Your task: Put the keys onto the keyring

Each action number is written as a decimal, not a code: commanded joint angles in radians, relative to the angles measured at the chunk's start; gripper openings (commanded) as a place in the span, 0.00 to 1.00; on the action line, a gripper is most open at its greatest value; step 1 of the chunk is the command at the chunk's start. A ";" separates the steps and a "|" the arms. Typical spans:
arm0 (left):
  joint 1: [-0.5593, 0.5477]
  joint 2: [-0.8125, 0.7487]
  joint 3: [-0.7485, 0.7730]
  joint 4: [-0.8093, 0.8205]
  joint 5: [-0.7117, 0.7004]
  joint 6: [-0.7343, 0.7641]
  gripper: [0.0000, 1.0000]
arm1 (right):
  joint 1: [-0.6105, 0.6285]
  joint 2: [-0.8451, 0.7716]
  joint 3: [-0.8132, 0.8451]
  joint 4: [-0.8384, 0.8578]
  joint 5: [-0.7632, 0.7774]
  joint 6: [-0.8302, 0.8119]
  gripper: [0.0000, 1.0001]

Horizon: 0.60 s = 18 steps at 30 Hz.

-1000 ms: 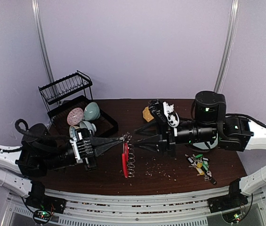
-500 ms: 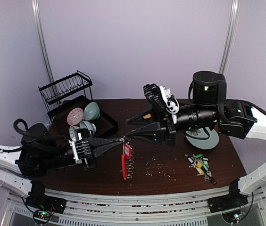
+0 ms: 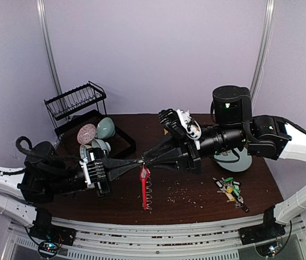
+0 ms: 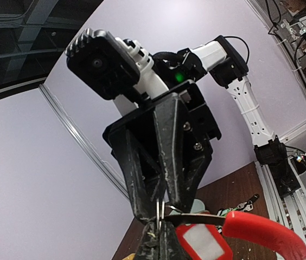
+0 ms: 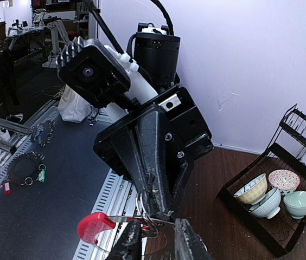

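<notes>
The keyring (image 3: pixel 144 189) hangs edge-on over the table, a red arc (image 4: pixel 261 233) fringed with silver loops. My left gripper (image 3: pixel 141 161) is shut on one small silver loop (image 4: pixel 164 208) at the ring's top. A red tag (image 4: pixel 204 244) with a white window hangs just under that loop. My right gripper (image 3: pixel 147 158) meets the left tip to tip. Its fingers (image 5: pixel 188 244) stand apart on either side of the wire loops (image 5: pixel 152 208), beside the red arc (image 5: pixel 93 226). The other keys (image 3: pixel 230 188), with green and yellow tags, lie in a heap at the right.
A black dish rack (image 3: pixel 82 116) with several bowls (image 3: pixel 105 128) stands at the back left. A teal plate (image 3: pixel 234 160) lies under the right arm. Small crumbs dot the dark table (image 3: pixel 185 195).
The right arm has risen and moved left until its fingertips reach the left gripper's tips, and its jaws have narrowed. The keyring still hangs edge-on. The left gripper has held still.
</notes>
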 commanded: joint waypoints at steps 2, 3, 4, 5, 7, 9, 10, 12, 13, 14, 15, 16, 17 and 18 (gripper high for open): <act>-0.002 -0.002 0.037 0.032 -0.007 -0.012 0.00 | 0.002 0.008 0.026 0.014 -0.040 0.002 0.21; -0.003 0.001 0.037 0.032 -0.007 -0.012 0.00 | 0.002 0.008 0.026 0.015 -0.041 0.001 0.19; -0.003 0.000 0.037 0.031 -0.007 -0.011 0.00 | 0.003 0.009 0.026 0.017 -0.042 0.001 0.16; -0.003 0.001 0.037 0.032 -0.006 -0.013 0.00 | 0.002 0.009 0.025 0.018 -0.042 -0.001 0.14; -0.003 0.001 0.039 0.030 -0.005 -0.013 0.00 | 0.002 0.013 0.025 0.020 -0.047 -0.001 0.13; -0.003 0.004 0.040 0.026 -0.004 -0.015 0.00 | 0.004 0.015 0.026 0.019 -0.051 0.001 0.19; -0.003 0.004 0.040 0.026 -0.005 -0.015 0.00 | 0.004 0.016 0.026 0.015 -0.053 -0.001 0.23; -0.003 0.000 0.039 0.026 -0.006 -0.017 0.00 | 0.002 0.009 0.028 0.004 -0.051 -0.009 0.25; -0.003 -0.002 0.037 0.026 -0.007 -0.017 0.00 | 0.002 -0.001 0.025 0.007 -0.050 -0.012 0.24; -0.003 -0.003 0.037 0.026 -0.008 -0.017 0.00 | 0.003 -0.010 0.018 0.015 -0.051 -0.013 0.24; -0.002 -0.002 0.037 0.025 -0.011 -0.017 0.00 | 0.002 -0.021 0.011 0.022 -0.050 -0.014 0.24; -0.003 0.000 0.038 0.025 -0.012 -0.017 0.00 | 0.003 -0.030 0.005 0.031 -0.048 -0.011 0.24; -0.002 0.001 0.039 0.023 -0.012 -0.017 0.00 | 0.004 -0.035 0.000 0.041 -0.045 -0.007 0.24; -0.003 0.003 0.040 0.023 -0.012 -0.017 0.00 | 0.002 -0.036 -0.001 0.046 -0.042 -0.004 0.24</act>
